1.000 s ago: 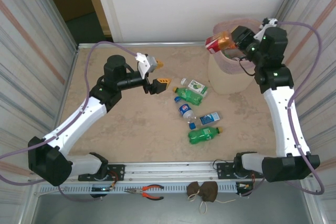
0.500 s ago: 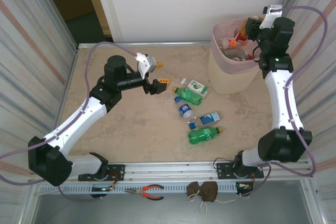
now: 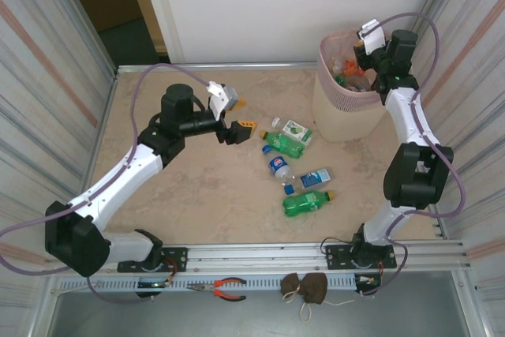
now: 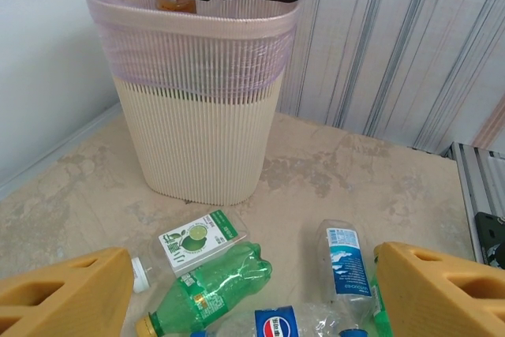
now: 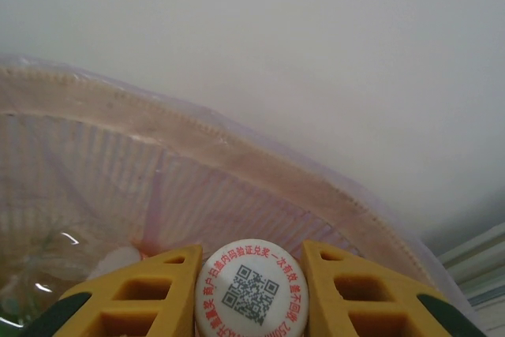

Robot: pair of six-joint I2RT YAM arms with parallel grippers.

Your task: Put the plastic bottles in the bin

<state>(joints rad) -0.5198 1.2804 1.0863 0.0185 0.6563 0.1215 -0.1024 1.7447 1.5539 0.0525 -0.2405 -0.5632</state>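
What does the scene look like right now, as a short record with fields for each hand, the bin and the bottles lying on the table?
Left hand: open, above the table, left of the loose bottles
Right hand: shut on a white-capped bottle, over the bin
Bin: upright, far right corner, holds other bottles
Loose bottles: five lying on the table, two green, three clear

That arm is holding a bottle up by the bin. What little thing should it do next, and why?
Probably open the right gripper and let go. It is shut on a white-capped bottle, and it hangs over the open top of the bin, with the bin's inside just below. So the bottle should drop straight in.
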